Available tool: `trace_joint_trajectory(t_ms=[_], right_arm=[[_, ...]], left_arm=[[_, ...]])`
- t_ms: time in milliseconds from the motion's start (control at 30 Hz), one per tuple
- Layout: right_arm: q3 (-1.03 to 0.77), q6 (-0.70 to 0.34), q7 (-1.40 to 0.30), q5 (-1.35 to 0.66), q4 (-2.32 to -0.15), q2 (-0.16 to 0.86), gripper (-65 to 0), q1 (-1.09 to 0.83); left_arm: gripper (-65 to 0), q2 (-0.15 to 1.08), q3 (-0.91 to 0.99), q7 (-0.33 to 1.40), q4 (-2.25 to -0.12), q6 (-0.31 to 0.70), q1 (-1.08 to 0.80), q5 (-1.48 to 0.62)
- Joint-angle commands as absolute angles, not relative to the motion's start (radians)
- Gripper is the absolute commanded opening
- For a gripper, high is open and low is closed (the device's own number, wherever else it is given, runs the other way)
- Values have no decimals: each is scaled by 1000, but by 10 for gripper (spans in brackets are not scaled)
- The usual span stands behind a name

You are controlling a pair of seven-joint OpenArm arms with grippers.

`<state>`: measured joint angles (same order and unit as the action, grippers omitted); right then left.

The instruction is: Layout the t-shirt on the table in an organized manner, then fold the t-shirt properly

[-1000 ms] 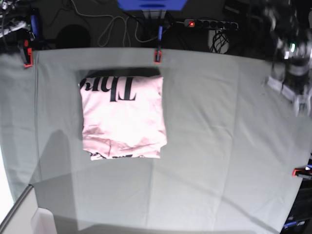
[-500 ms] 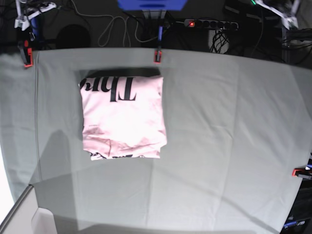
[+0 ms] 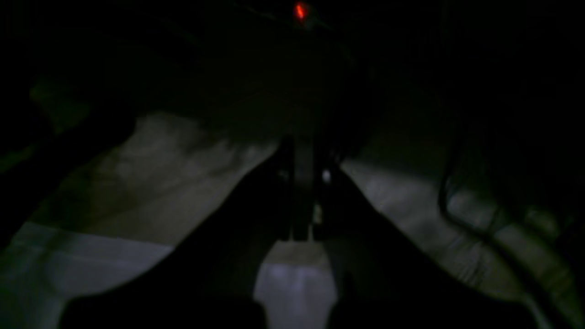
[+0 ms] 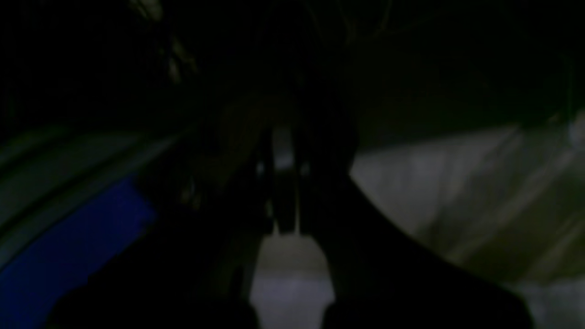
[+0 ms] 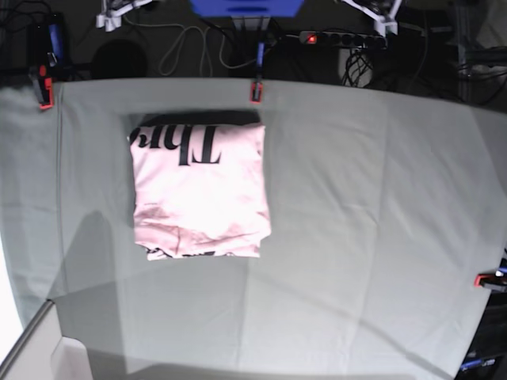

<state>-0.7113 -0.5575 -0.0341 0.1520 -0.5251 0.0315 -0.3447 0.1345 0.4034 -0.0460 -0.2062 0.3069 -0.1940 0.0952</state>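
Pink folded t-shirt [image 5: 200, 190] lies lengthwise front-to-back, lettering at far edge — both claws closed, empty.

You have the t-shirt [image 5: 200, 190] lying folded into a compact, roughly square pale pink packet on the table [image 5: 372, 229], in its far-left part, close to the far edge and well apart from the right edge. Large black lettering runs along the packet's far edge, upside down from the base view. Its near edge is crumpled, with a strip of dark print peeking out beneath. The table's pale grey-green cloth shows long shallow creases.
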Motion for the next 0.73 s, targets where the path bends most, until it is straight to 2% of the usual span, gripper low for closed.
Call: trace_joint_trajectory(t_ms=[0,100,200,233,433,600,700], right_arm=[[-671,-509,25,148,-493,53,-650,-351],[-555,-283,217,148,-397,77,-650,-351],[-466,-48,372,148,-294,108,-650,-351],[-438,-5,410,148,-259,119,-650,-344],[-360,16,437,148,-137,162,-650,-275],[-289,136,437,148,-131,154,-650,-266],[-252,140,437,148,-131,140,-650,-265]], left_arm=[[-650,151,369,-85,-173,305,-150,84],[-650,151,308,-111,-70,240,-64,81],[-650,142,306,-114,-56,59,-38,88],[-650,125,306,-114,-56,15,-33,88],[-650,76,249,-114,-56,-13,-10,139],[-650,58,246,-114,-56,-13,-10,142],[-650,58,252,-114,-62,-13,-10,137]])
